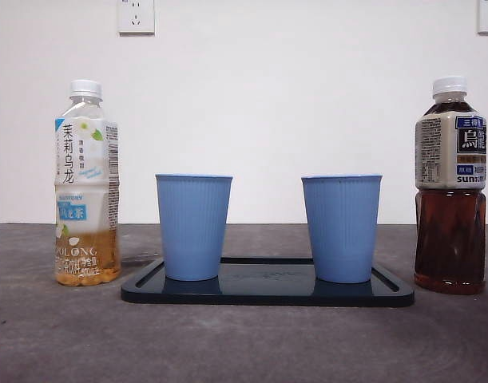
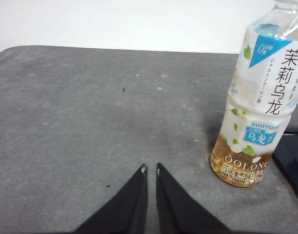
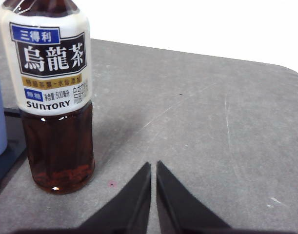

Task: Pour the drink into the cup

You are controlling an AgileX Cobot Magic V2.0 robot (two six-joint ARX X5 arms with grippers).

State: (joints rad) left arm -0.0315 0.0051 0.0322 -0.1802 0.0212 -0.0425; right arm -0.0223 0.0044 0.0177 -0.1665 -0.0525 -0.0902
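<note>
Both grippers (image 2: 150, 169) (image 3: 153, 165) closed, empty; bottles (image 1: 87, 183) (image 1: 450, 187) capped, upright.

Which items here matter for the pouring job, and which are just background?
Job items: jasmine oolong bottle, dark oolong bottle, left blue cup, right blue cup, black tray.
Background: wall sockets, grey table.

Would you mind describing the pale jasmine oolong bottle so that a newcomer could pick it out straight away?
Start at the dark tray holding two blue cups on the grey table. The jasmine oolong bottle stands off the tray, beside the cup nearer it. Unlike the dark tea bottle at the opposite end, it has a white flowered label and only a shallow layer of amber liquid.
</note>
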